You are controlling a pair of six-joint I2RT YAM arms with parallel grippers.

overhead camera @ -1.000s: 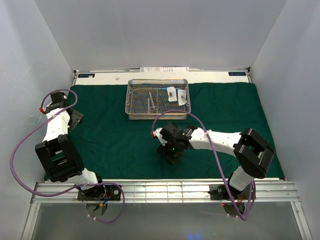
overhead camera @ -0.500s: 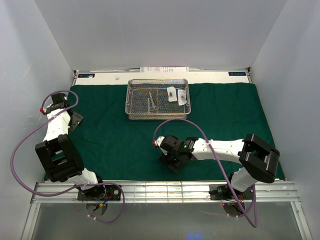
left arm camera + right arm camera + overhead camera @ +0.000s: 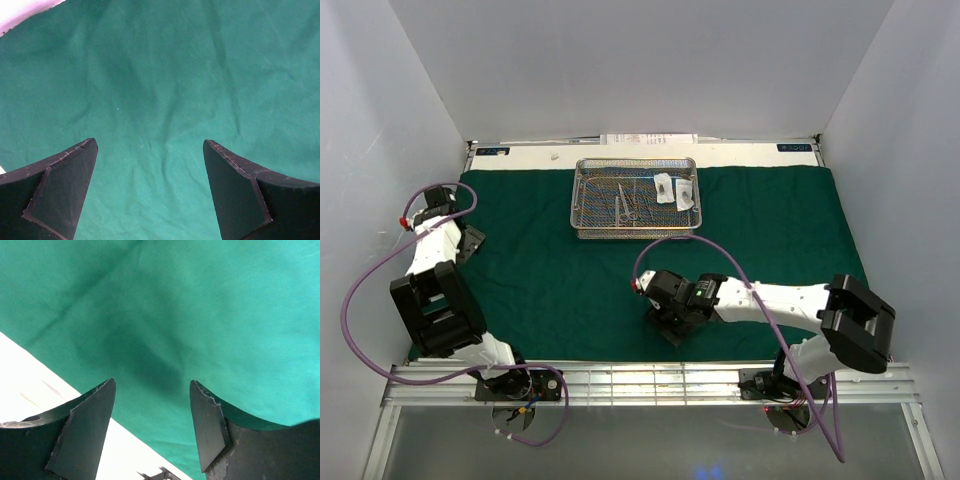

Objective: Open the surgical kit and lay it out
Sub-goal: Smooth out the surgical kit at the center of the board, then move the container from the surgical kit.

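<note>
Top external view: drape [image 3: 550,275] spread flat, with the tray [image 3: 582,196] on its far middle holding instruments [image 3: 627,203] and two packets [image 3: 665,186]. Right gripper [image 3: 668,324], nearer than the tray at the drape's front edge, jaws parted and empty. Left gripper [image 3: 470,240], well left of the tray, jaws wide apart over bare drape.

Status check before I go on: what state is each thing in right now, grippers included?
green drape: unfolded, spread flat.
wire-mesh tray: upright on the drape's far part, contents inside.
scissors and forceps: lying in the tray, left of the packets.
two packets: lying in the tray's right part.
left gripper: open, empty, above bare drape.
right gripper: open, empty, over the drape's near edge.
</note>
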